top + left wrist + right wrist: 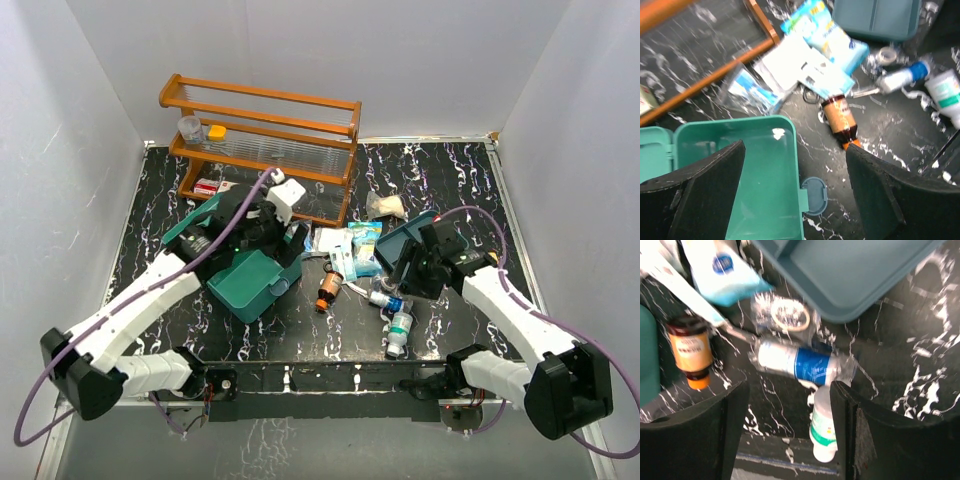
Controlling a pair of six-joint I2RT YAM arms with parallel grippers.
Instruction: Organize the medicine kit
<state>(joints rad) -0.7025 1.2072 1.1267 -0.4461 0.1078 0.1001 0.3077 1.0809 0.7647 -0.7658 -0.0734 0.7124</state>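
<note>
The medicine kit (252, 282) is a teal-green box lying open and empty left of centre; its inside (760, 185) and small front latch (813, 195) show in the left wrist view. My left gripper (283, 238) is open and empty above the kit's far right corner. My right gripper (402, 266) is open and empty above the loose medicines. Below it lie a white bottle with a blue label (802, 363), a white bottle with a green band (824, 427) and an amber bottle with an orange cap (690, 351).
A darker teal compartment tray (398, 240) lies under my right arm. Blue-and-white packets (352, 246) and a scissors handle (811, 95) lie at the centre. A wooden rack (262, 150) with small containers stands at the back left. A clear bag (387, 206) lies behind the tray.
</note>
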